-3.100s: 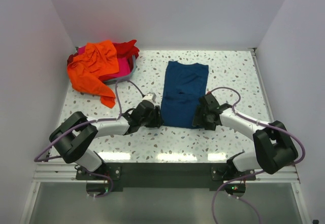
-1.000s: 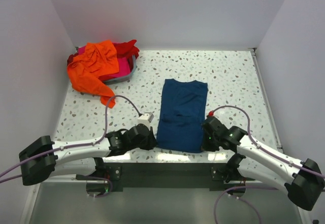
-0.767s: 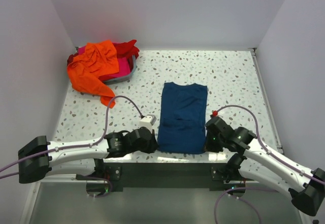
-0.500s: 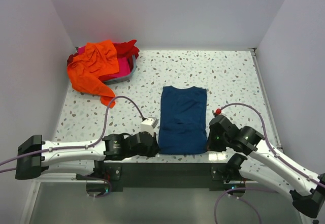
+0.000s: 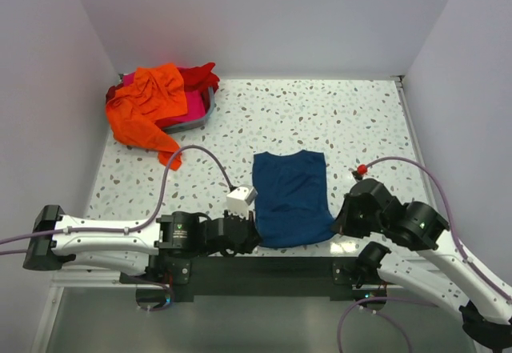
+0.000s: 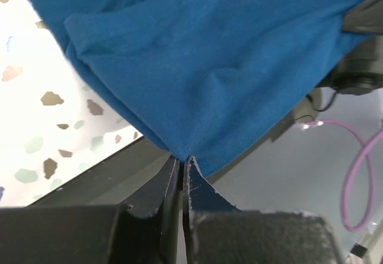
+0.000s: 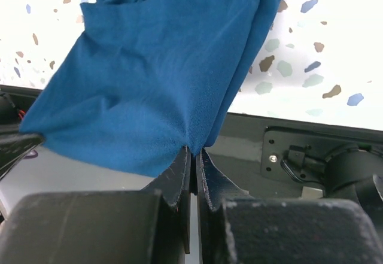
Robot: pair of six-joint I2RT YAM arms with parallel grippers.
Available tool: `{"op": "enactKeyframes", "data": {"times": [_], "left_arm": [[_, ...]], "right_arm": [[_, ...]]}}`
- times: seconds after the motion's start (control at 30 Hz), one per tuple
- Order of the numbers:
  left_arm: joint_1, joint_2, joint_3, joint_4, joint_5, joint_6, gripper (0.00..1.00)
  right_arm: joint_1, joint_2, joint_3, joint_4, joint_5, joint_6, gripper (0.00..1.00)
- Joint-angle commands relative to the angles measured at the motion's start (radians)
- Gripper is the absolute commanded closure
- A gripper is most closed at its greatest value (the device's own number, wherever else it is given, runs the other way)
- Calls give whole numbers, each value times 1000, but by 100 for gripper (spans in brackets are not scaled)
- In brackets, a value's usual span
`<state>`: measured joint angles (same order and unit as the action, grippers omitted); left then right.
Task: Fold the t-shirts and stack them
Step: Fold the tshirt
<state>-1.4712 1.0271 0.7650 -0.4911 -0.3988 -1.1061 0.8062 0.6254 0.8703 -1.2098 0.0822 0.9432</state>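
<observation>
At the upper left, the orange t-shirt (image 5: 148,106) hides most of the red t-shirt (image 5: 205,74), the pink t-shirt (image 5: 190,113) and a bin (image 5: 210,103). Low in the frame, the left claw (image 6: 182,159) and the right claw (image 7: 192,152) each pinch a near corner of the folded navy t-shirt (image 5: 292,197), whose far part lies on the surface (image 5: 360,121).

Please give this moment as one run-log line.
left gripper: shut on navy t-shirt | right gripper: shut on navy t-shirt | other t-shirts: heaped far left

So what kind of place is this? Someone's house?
Probably a robot test booth, not a house: plain white walls box in a speckled table, with a left arm and right arm bolted at its near edge.
</observation>
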Motion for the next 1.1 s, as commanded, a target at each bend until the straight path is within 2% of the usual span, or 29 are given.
{"op": "enactKeyframes", "data": {"times": [0.0, 0.17, 0.33, 0.67, 0.87, 1.07], "left_arm": [[-23, -2, 80, -26, -83, -35, 100], [-5, 57, 161, -15, -121, 35, 100], [148, 87, 183, 42, -48, 140, 100], [298, 156, 208, 124, 34, 291, 100], [388, 160, 200, 160, 81, 339, 100], [465, 212, 214, 207, 152, 383, 100]], "right_arm": [[4, -9, 48, -50, 27, 19, 100], [4, 34, 79, -25, 83, -10, 100], [4, 120, 165, 18, 235, -38, 100], [-27, 355, 279, 101, 410, -136, 100], [-180, 410, 305, 194, 331, -251, 100], [-246, 517, 352, 253, 304, -326, 100]]}}
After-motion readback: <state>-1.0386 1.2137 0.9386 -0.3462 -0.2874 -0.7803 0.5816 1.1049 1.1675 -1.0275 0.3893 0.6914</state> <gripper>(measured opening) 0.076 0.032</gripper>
